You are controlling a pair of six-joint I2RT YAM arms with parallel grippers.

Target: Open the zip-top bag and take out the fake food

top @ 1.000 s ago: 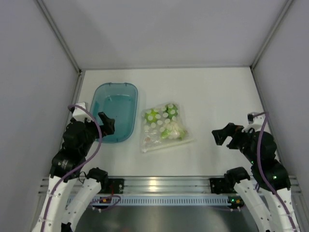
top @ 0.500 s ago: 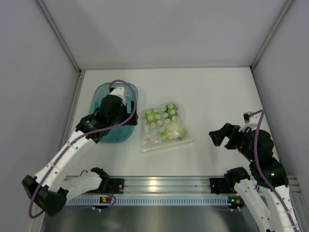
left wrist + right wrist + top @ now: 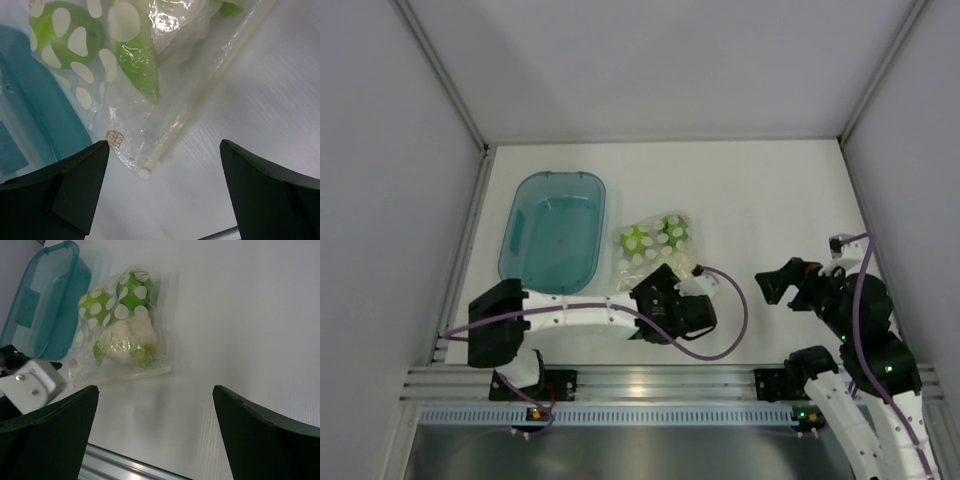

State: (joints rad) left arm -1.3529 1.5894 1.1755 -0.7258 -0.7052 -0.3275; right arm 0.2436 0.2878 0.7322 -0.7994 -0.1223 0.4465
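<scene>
The clear, crinkly, dot-printed zip-top bag (image 3: 655, 252) lies flat on the white bench (image 3: 770, 190), left of its middle and just beside the right wall of the teal plastic tub (image 3: 552, 240). All the fake food is inside the bag. The white-and-pale-green leafy lump (image 3: 125, 335) sits toward the bag's near edge. The two green balls (image 3: 97, 302) lie side by side toward its far edge. The zip strip (image 3: 200, 102) runs along the near edge and appears sealed, though glare on the plastic leaves this uncertain. The left gripper (image 3: 162, 150) reaches in low from the bench's near-left corner. Its jaws stand wide apart over the bag's near corner, where the zip strip ends, and grasp nothing. The right gripper (image 3: 782, 283) hangs above the right side of the bench, well apart from the bag, jaws likewise spread wide and empty.
</scene>
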